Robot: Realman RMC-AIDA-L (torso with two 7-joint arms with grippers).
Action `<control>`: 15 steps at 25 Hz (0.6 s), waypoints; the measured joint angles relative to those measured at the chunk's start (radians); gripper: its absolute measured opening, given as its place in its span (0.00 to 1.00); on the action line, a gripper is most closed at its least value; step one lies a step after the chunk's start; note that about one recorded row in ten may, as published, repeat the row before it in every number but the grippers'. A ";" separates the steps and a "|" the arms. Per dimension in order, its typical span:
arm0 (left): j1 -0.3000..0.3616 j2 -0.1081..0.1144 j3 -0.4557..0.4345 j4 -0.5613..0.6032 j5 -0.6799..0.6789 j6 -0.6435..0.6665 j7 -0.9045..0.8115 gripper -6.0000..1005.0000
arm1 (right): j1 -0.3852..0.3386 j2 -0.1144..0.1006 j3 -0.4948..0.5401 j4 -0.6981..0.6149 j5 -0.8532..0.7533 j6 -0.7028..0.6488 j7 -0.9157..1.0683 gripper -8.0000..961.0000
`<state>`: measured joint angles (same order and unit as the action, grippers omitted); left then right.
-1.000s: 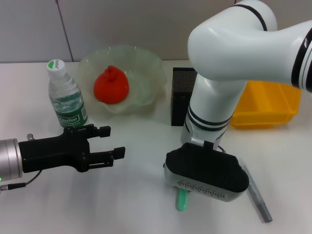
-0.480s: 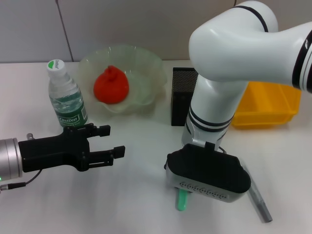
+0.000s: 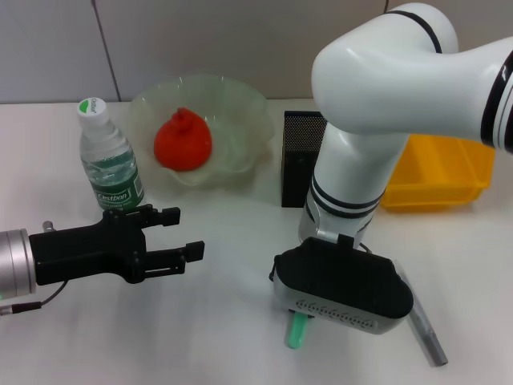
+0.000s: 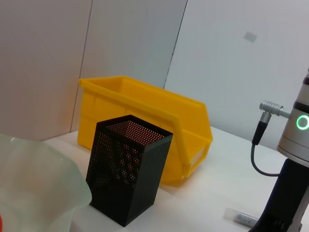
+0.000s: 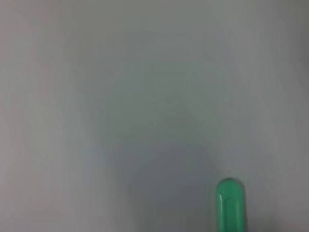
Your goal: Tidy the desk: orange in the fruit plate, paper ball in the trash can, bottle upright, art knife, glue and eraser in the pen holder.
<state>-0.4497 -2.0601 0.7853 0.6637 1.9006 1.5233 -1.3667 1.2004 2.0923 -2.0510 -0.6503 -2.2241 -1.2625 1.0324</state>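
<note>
The orange (image 3: pixel 183 141) lies in the pale-green fruit plate (image 3: pixel 240 104) at the back. The bottle (image 3: pixel 110 160) stands upright left of the plate. The black mesh pen holder (image 3: pixel 299 160) stands right of the plate, with the yellow trash can (image 3: pixel 441 170) further right. My right gripper holds a green glue stick (image 3: pixel 295 330), which also shows in the right wrist view (image 5: pixel 230 205). A grey art knife (image 3: pixel 425 327) lies right of it. My left gripper (image 3: pixel 189 232) is open and empty, low over the desk (image 3: pixel 224 321). Paper ball and eraser are out of view.
The left wrist view shows the pen holder (image 4: pixel 128 174), the trash can (image 4: pixel 145 108) behind it, the plate's rim (image 4: pixel 43 179) and my right arm (image 4: pixel 289 193). A grey wall runs behind the desk.
My right gripper has closed further and the green glue stick's end has shifted a little to the left. The left arm has not moved.
</note>
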 joint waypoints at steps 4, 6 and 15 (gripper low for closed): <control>0.000 0.000 0.000 -0.001 0.000 0.000 0.000 0.78 | 0.000 0.000 0.000 0.000 0.000 0.001 0.000 0.21; 0.001 0.000 0.000 -0.001 0.000 0.000 0.000 0.78 | 0.002 0.000 0.000 0.000 0.000 0.001 0.000 0.21; 0.002 0.000 0.000 -0.001 0.000 0.000 0.000 0.78 | 0.002 0.000 0.000 0.000 -0.001 0.002 0.000 0.21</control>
<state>-0.4479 -2.0602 0.7853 0.6626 1.9006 1.5232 -1.3667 1.2027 2.0923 -2.0510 -0.6504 -2.2251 -1.2609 1.0323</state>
